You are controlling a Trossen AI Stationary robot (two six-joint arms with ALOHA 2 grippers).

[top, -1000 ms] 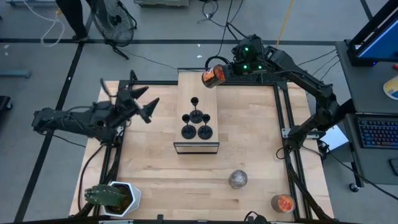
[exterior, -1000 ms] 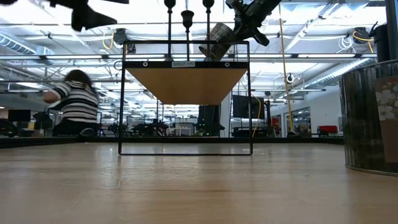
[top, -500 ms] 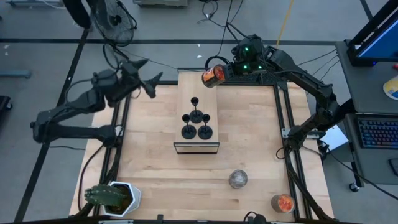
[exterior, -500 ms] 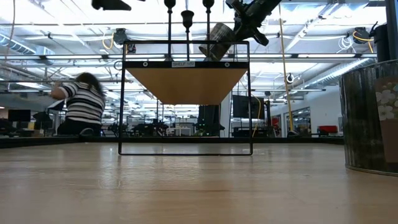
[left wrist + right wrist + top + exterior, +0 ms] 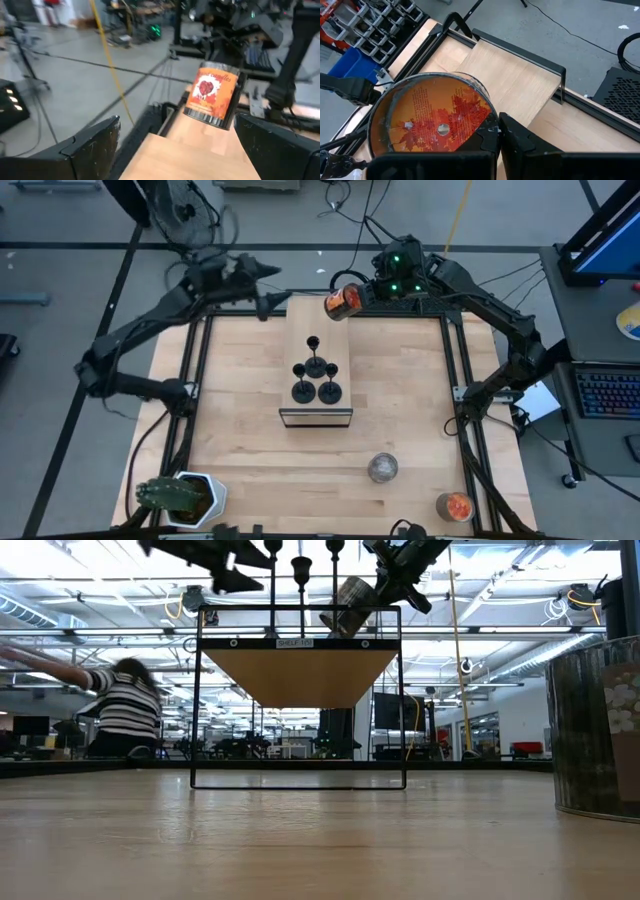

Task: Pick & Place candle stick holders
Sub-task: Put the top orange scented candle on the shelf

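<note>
Because each of the candle stick holders (image 5: 314, 378) is a thin upright stem on a round flat base, they look light, rigid and tippy; grasping low on the stem seems safest. All three stand clustered on the raised shelf (image 5: 300, 320), long axes vertical. Beyond them, the left gripper (image 5: 268, 290) hovers spread wide and empty, while the right gripper (image 5: 358, 297) is clamped on an orange jar (image 5: 343, 302).
</note>
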